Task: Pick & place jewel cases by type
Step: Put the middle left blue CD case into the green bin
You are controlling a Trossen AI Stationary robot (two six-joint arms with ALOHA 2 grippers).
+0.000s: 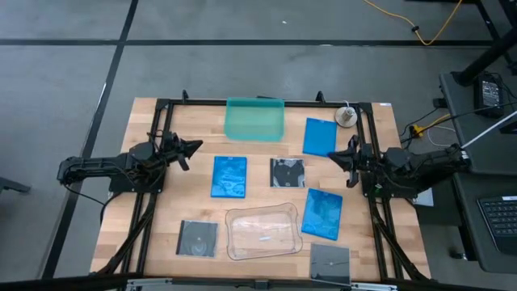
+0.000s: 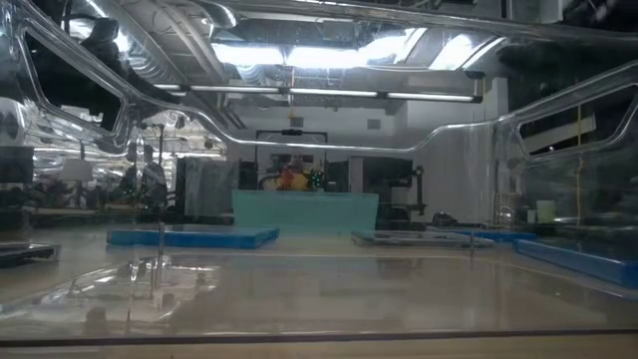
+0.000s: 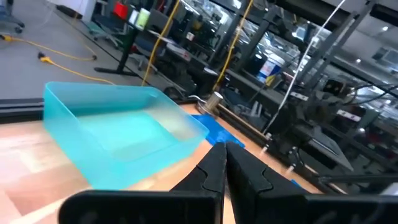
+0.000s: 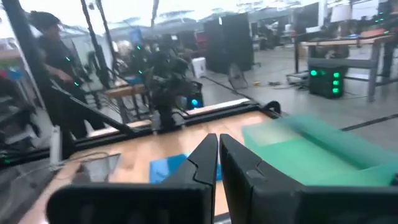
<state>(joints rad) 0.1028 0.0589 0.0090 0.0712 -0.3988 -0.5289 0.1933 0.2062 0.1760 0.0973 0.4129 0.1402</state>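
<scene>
Overhead, wooden table point(image 1: 161, 242) on grey floor point(image 1: 65, 73); left tool point(image 1: 194, 146) and right tool point(image 1: 332, 155) pressed together

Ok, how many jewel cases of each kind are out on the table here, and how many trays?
Blue rectangular jewel cases: 3
Dark square jewel cases showing a disc: 3
Trays: 2, the teal tray and the clear tray
Total: 8, with all 6 cases lying outside both trays.
</scene>
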